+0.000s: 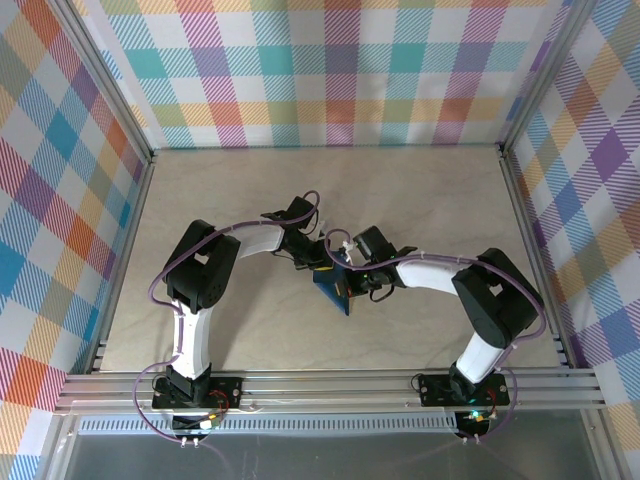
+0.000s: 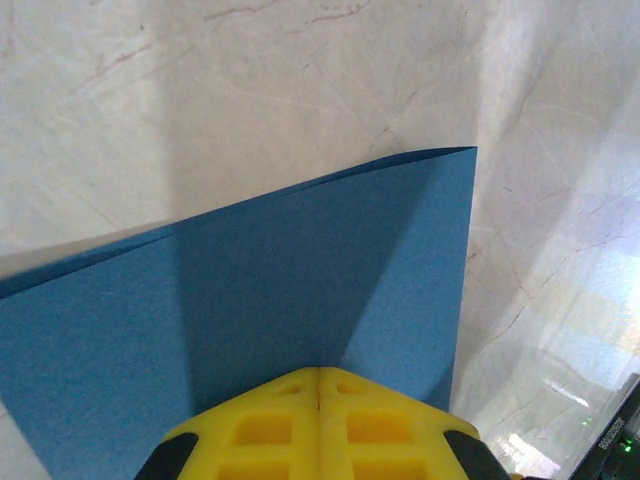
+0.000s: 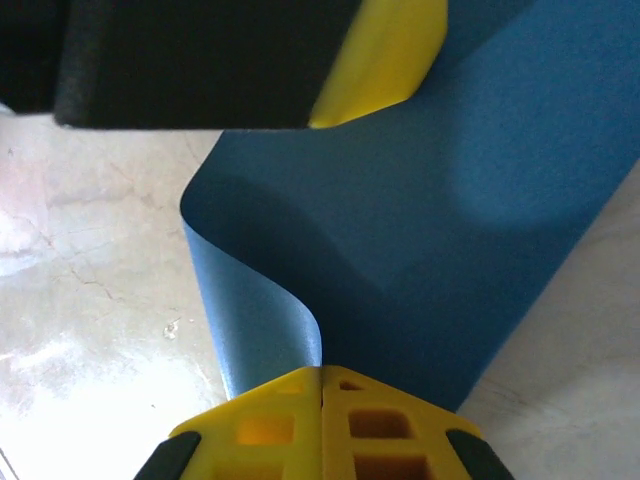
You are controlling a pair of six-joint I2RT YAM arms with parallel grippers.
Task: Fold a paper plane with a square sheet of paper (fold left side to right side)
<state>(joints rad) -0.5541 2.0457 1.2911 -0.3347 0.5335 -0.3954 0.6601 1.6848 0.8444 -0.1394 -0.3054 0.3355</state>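
From above, left arm (image 1: 255, 240) and right arm (image 1: 430, 272) hide much of the paper (image 1: 333, 292); the left wrist view cuts off its left part.

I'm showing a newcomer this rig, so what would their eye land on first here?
The dark-blue sheet of paper at mid-table, with the left gripper and right gripper both shut on it. In the right wrist view it curls into a soft loop beside the yellow fingers. Bright plaid walls surround the pale table.
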